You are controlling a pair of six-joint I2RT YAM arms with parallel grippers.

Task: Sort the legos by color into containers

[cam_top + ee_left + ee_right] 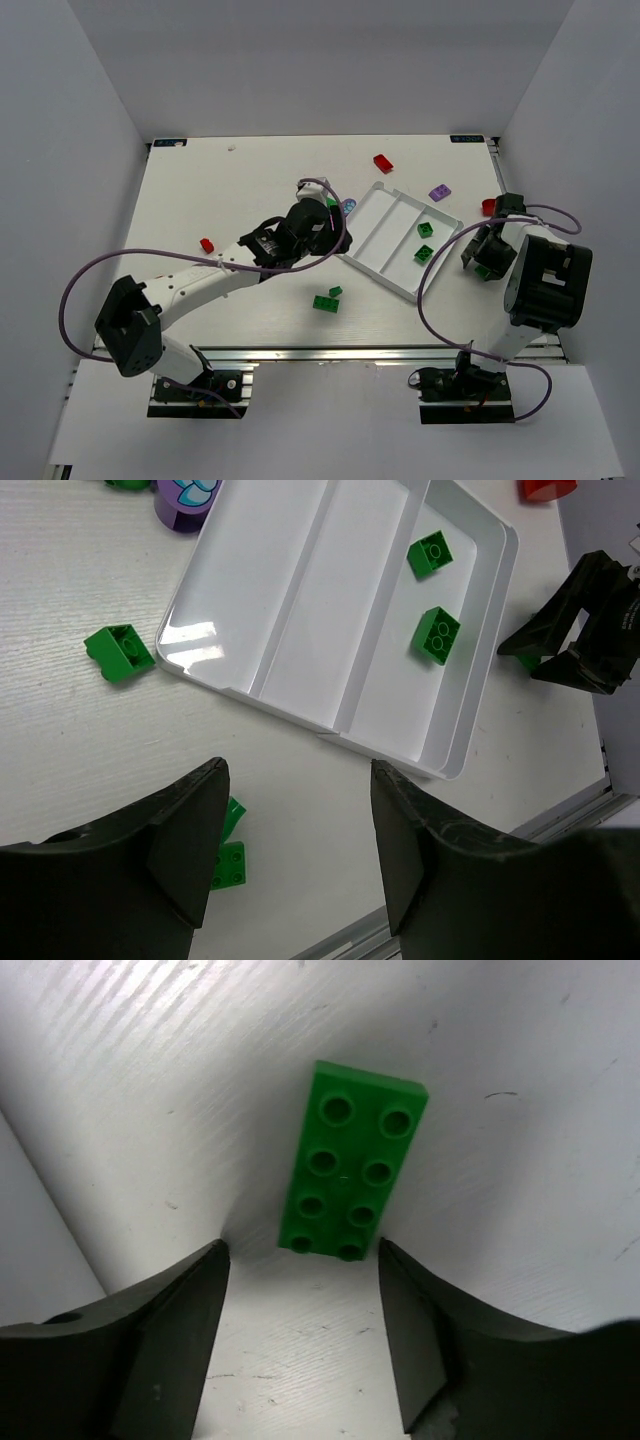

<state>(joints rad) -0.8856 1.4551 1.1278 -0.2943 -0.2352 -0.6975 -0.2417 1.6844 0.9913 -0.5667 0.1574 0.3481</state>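
The right gripper [300, 1280] is open, its jaws set wider than the flat green plate [353, 1165] whose near end lies on the table [150, 1070] at their tips. The left gripper [297, 790] hangs open and empty just off the white tray [300, 590], above a green pair [228, 852] on the table. Two green bricks [437, 635] sit in the tray's compartment nearest the right arm, while a red brick [383, 162] and a purple brick [439, 192] lie outside beyond it.

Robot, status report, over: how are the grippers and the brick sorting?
Left gripper open, empty, beside tray. Right gripper open, over green eight-stud brick. Two green bricks in tray's end compartment; other bricks loose. Nothing blocking it.
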